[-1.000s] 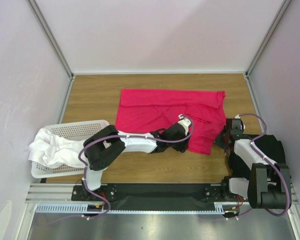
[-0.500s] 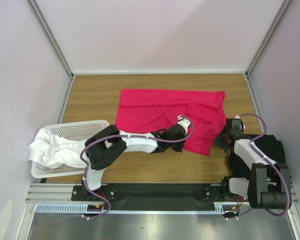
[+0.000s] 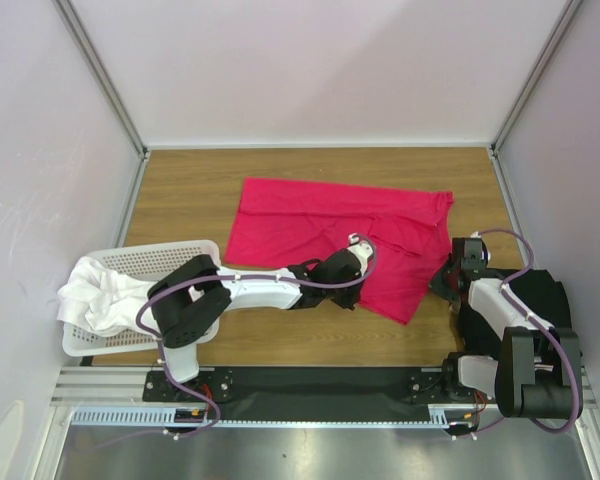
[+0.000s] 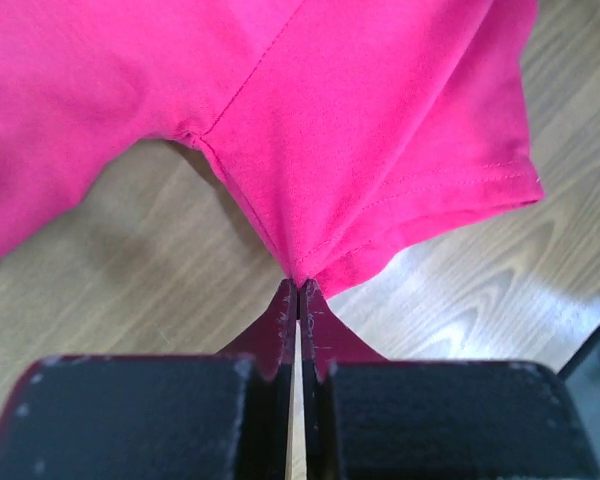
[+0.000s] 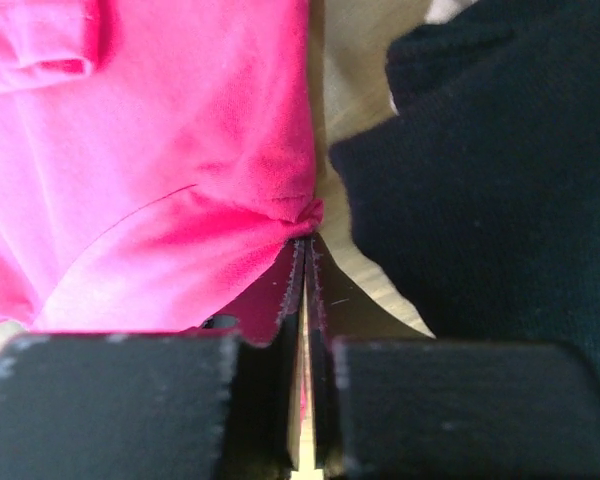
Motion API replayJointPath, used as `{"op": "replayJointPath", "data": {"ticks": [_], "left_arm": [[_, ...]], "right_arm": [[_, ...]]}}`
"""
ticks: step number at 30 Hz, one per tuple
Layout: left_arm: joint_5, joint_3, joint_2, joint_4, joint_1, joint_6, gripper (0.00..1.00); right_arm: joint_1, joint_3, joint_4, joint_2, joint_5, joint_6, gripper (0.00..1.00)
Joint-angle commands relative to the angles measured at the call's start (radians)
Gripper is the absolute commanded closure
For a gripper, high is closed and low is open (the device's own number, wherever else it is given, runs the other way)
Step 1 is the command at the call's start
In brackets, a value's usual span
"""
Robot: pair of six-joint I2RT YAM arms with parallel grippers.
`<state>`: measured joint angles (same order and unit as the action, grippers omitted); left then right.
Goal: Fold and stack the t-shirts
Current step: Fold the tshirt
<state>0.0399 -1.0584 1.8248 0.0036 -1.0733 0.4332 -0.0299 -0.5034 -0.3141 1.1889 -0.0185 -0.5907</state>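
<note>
From my seat I have the crimson-pink t-shirt (image 3: 320, 215) spread across the middle of the wooden table (image 3: 190, 190), mostly flat, with its near right part drawn into a slanting point toward the arms. The left gripper (image 4: 298, 290) has its fingers pressed together on a small peak of that shirt's edge, right where a sleeve seam runs down to the hem; the cloth fans out from the pinch and lifts slightly off the wood. The right gripper (image 5: 306, 245) is likewise clamped on the pink fabric, holding a little bunched knot at the shirt's right-hand edge. Just beside that knot, across a narrow strip of bare table, lies the black t-shirt (image 5: 500, 170), which in the overhead view sits at the right edge of the table under the right arm. The white t-shirts (image 3: 100, 290) are heaped in the white perforated basket (image 3: 170, 255) at the near left, spilling over its left rim.
</note>
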Motion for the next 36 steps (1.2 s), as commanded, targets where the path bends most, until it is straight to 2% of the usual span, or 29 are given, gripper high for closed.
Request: {"op": "replayJointPath", "data": {"ticks": [1,2,4,5,6,8,9,11,14,18,20,25,30,36], "left_arm": [[-0.063,0.014,-0.044,-0.019,-0.002,-0.03,0.99],[-0.066,0.014,-0.048,-0.019,-0.004,-0.034,0.94],[-0.08,0.011,-0.053,-0.027,-0.004,-0.039,0.74],[-0.08,0.006,-0.067,-0.031,-0.004,-0.047,0.66],[-0.078,0.003,-0.076,-0.051,-0.004,-0.053,0.56],[-0.057,-0.02,-0.11,-0.077,-0.001,-0.071,0.47],[-0.046,-0.031,-0.123,-0.106,0.004,-0.079,0.42],[-0.044,-0.069,-0.147,-0.131,0.035,-0.102,0.39],[-0.057,-0.11,-0.176,-0.154,0.125,-0.103,0.38],[-0.064,-0.132,-0.179,-0.149,0.258,-0.108,0.36],[-0.075,-0.133,-0.167,-0.139,0.333,-0.102,0.37],[-0.092,-0.138,-0.098,-0.151,0.466,-0.086,0.37],[-0.084,-0.173,-0.03,-0.178,0.536,-0.097,0.39],[-0.054,-0.186,0.053,-0.163,0.602,-0.07,0.41]], "right_arm": [[-0.007,-0.033,-0.052,-0.021,-0.02,0.017,0.94],[-0.005,-0.04,-0.071,-0.037,-0.017,0.015,0.85],[-0.005,-0.061,-0.137,-0.066,0.005,0.019,0.73],[-0.005,-0.072,-0.164,-0.104,0.009,0.02,0.59],[-0.005,-0.081,-0.216,-0.124,0.058,0.025,0.54],[-0.005,-0.128,-0.273,-0.196,0.072,0.032,0.41],[-0.005,-0.145,-0.298,-0.221,0.075,0.037,0.38],[-0.007,-0.196,-0.319,-0.253,0.075,0.058,0.33],[-0.007,-0.231,-0.278,-0.232,0.057,0.077,0.34],[-0.01,-0.273,-0.137,-0.098,0.052,0.066,0.42],[-0.011,-0.282,-0.08,-0.002,0.048,0.063,0.48],[-0.016,-0.331,0.024,0.236,0.029,0.065,0.55],[-0.018,-0.371,0.095,0.356,0.051,0.06,0.57],[-0.025,-0.468,0.095,0.506,0.04,0.08,0.59]]}}
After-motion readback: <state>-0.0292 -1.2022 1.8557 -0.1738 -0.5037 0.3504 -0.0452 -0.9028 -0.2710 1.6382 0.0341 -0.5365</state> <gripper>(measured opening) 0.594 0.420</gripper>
